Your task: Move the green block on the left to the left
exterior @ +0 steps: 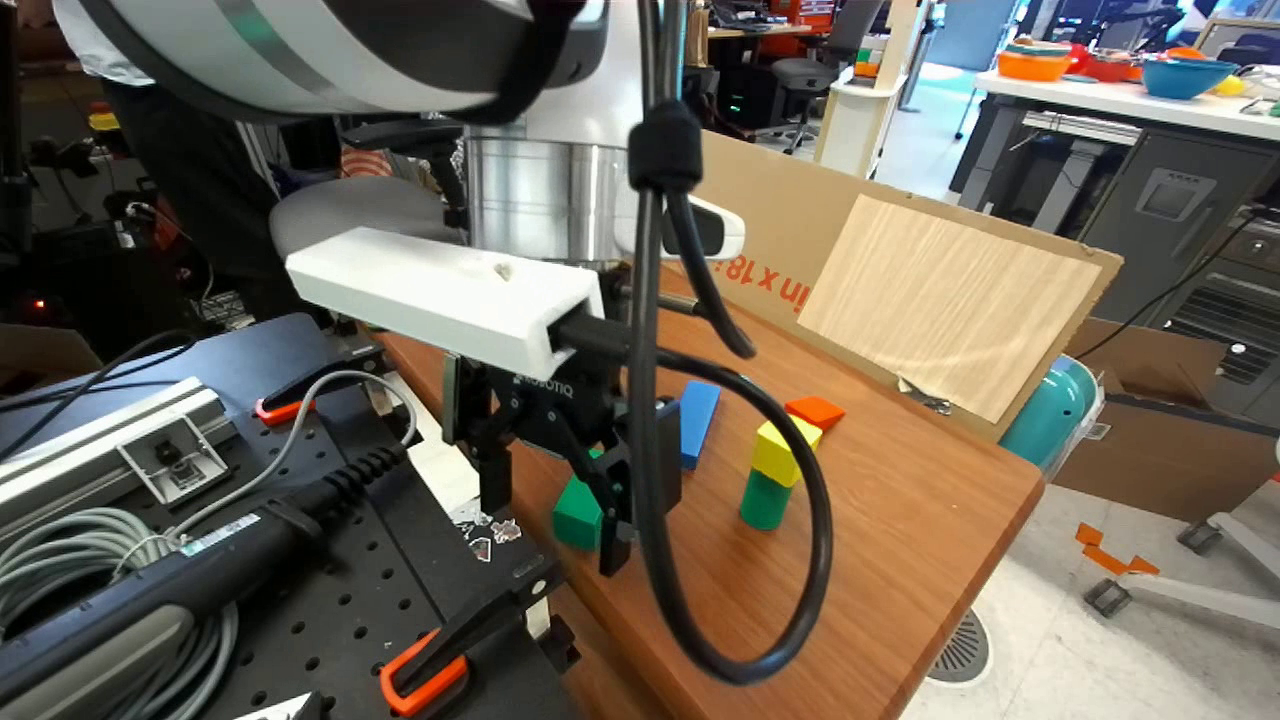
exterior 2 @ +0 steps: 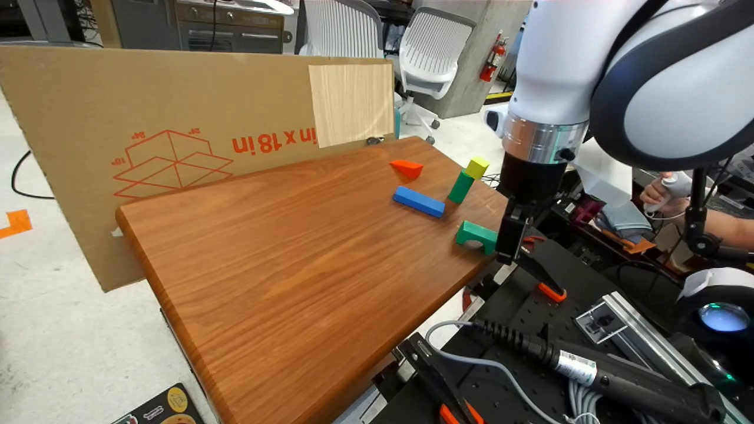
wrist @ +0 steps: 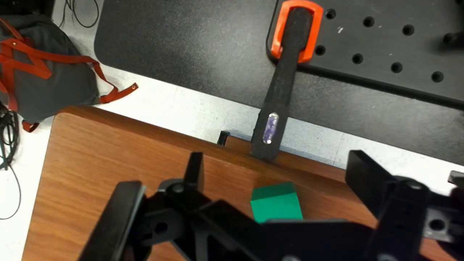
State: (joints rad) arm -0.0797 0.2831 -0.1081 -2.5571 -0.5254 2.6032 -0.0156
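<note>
One arched green block [exterior 2: 478, 233] sits on one wooden table [exterior 2: 265, 265], near the edge facing one black pegboard [exterior: 370, 640]. Right by the green block hangs one gripper [wrist: 276, 159], its two fingers [wrist: 362, 174] spread wide, the block showing between them in the wrist view. Farther in than the green block are one blue block [exterior 2: 419, 201], one upright green cylinder [exterior 2: 461, 187] bearing one yellow block [exterior 2: 477, 168], and, farthest off, one red block [exterior 2: 407, 169].

Bright light, soft faint shadows
</note>
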